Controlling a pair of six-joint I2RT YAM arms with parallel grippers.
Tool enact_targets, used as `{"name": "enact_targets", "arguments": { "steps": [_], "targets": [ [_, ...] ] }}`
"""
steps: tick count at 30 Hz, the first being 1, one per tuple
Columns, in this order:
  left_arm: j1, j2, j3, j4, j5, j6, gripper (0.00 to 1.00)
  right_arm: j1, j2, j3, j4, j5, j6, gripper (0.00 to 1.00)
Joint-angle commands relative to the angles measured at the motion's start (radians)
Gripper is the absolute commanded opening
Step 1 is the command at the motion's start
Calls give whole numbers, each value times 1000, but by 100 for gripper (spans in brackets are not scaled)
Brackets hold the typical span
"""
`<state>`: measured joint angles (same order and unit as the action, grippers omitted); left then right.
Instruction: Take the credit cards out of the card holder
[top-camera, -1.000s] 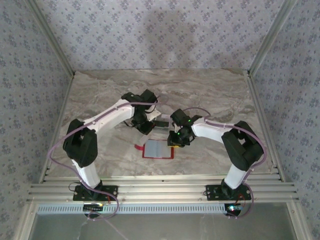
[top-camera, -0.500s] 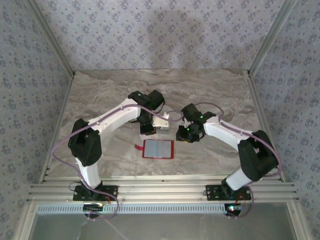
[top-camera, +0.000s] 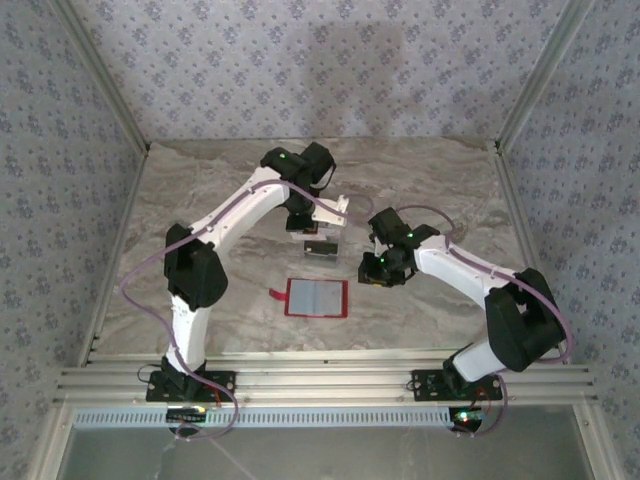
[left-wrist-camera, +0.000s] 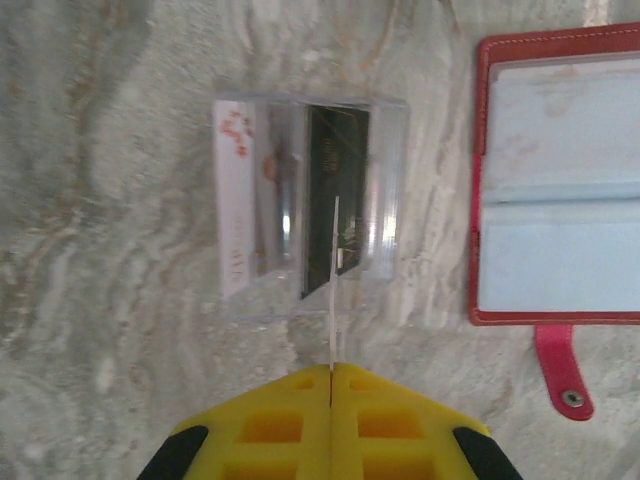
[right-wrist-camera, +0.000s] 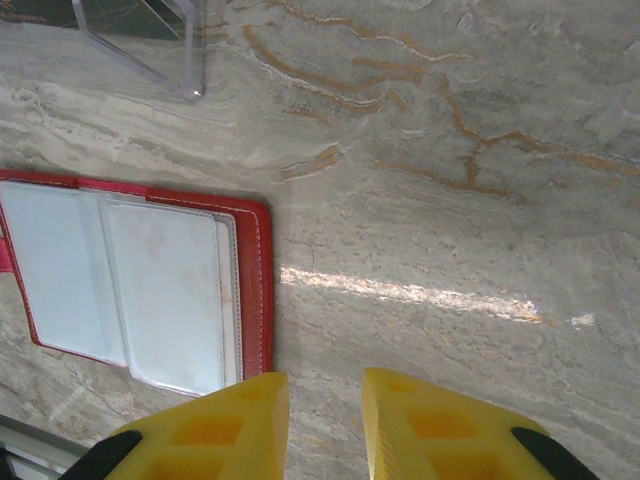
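— Where is the card holder (top-camera: 317, 297) now?
— It lies open on the table (top-camera: 440, 180), between the two arms.
— And the claws?
— The left gripper (left-wrist-camera: 332, 368) is clenched on a thin card (left-wrist-camera: 334, 270), near a clear case (left-wrist-camera: 385, 190) with more cards (left-wrist-camera: 325, 150). The right gripper (right-wrist-camera: 325, 382) is released, just beside the holder's red edge.

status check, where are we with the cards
Left gripper shut on a credit card, edge-on over the clear tray. Right gripper open, empty, beside the card holder. Card holder open flat, pockets look empty. Nothing in the way.
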<state>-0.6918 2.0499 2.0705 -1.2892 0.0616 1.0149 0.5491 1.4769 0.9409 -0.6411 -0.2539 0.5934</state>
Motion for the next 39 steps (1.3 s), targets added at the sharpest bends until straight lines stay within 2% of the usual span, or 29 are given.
{"name": "enact_targets", "arguments": {
  "steps": [1, 10, 39],
  "targets": [
    [2, 30, 82, -64, 12, 72, 0, -6, -23, -17, -34, 15, -10, 27],
    [0, 131, 208, -74, 24, 97, 0, -16, -23, -22, -31, 12, -8, 27],
    [-23, 327, 299, -82, 21, 120, 0, -52, -24, -82, 18, -14, -11, 27]
  ]
}}
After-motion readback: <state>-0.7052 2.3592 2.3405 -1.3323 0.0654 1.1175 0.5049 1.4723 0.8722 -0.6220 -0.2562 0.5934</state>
